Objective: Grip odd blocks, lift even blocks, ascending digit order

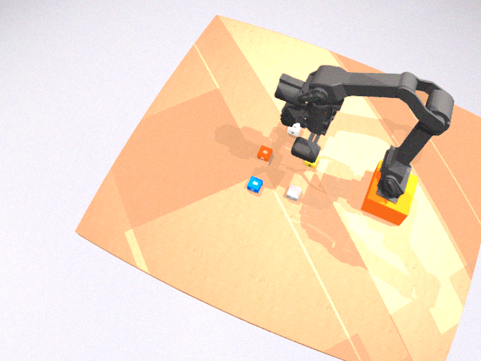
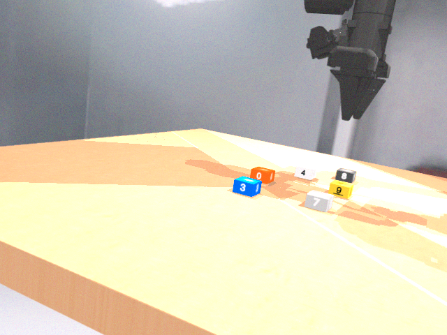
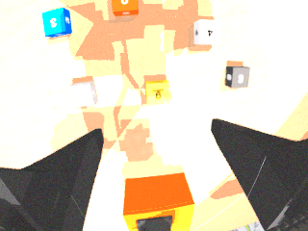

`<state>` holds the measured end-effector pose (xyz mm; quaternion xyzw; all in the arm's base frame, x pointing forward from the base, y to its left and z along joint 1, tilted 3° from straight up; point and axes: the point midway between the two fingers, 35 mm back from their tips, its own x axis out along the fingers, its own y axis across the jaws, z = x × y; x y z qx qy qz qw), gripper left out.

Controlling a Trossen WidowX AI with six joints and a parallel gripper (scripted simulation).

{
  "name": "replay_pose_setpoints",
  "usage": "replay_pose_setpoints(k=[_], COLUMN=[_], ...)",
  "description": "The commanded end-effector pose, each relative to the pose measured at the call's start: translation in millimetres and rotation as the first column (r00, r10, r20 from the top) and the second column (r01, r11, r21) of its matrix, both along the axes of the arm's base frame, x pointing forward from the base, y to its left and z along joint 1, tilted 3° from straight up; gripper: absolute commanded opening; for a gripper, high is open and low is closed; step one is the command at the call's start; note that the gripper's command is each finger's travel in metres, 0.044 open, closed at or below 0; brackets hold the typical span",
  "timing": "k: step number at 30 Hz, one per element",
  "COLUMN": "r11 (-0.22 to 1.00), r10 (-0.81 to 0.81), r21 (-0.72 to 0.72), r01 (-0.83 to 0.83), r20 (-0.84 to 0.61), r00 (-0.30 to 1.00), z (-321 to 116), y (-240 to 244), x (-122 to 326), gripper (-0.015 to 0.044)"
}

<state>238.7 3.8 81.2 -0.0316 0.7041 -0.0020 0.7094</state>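
My gripper (image 2: 352, 118) (image 3: 157, 126) is open and empty, high above the blocks. The orange block 0 (image 1: 264, 153) (image 2: 262, 175) (image 3: 125, 7) and the blue block 3 (image 1: 255, 184) (image 2: 246, 186) (image 3: 57, 23) sit farthest from the arm's base. The white block 4 (image 1: 293, 130) (image 2: 304, 173) (image 3: 204, 33) is partly hidden by the arm in the top view. The pale grey block 7 (image 1: 294, 192) (image 2: 318, 201) (image 3: 84, 93) is beside the yellow block 9 (image 1: 311, 162) (image 2: 341, 189) (image 3: 157, 92). The dark grey block 8 (image 2: 345, 175) (image 3: 238, 77) is hidden in the top view.
The arm's base stands on an orange and yellow box (image 1: 384, 211) (image 3: 158, 193) at the right in the top view. The table's near edge (image 2: 90, 303) crosses the lower left in the exterior view. Shadows and bright patches lie across the table.
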Motion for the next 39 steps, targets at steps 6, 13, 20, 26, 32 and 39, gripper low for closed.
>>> replay_pose_setpoints(k=[6, 13, 20, 26, 32, 39], r11=[1.0, 1.0, 1.0, 1.0, 1.0, 1.0], r10=[0.012, 0.012, 0.012, 0.012, 0.012, 0.012], r21=[0.008, 0.009, 0.009, 0.009, 0.009, 0.01], r01=[-0.012, -0.012, -0.012, -0.012, -0.012, -0.012], r20=[0.001, 0.001, 0.001, 0.001, 0.004, 0.008], r00=[1.0, 1.0, 1.0, 1.0, 1.0, 1.0], z=[-4, -5, -5, -5, 0, -3], y=[96, 105, 105, 105, 116, 129], x=[4, 2, 2, 2, 41, 100], gripper=[0.04, 0.04, 0.04, 0.04, 0.04, 0.04])
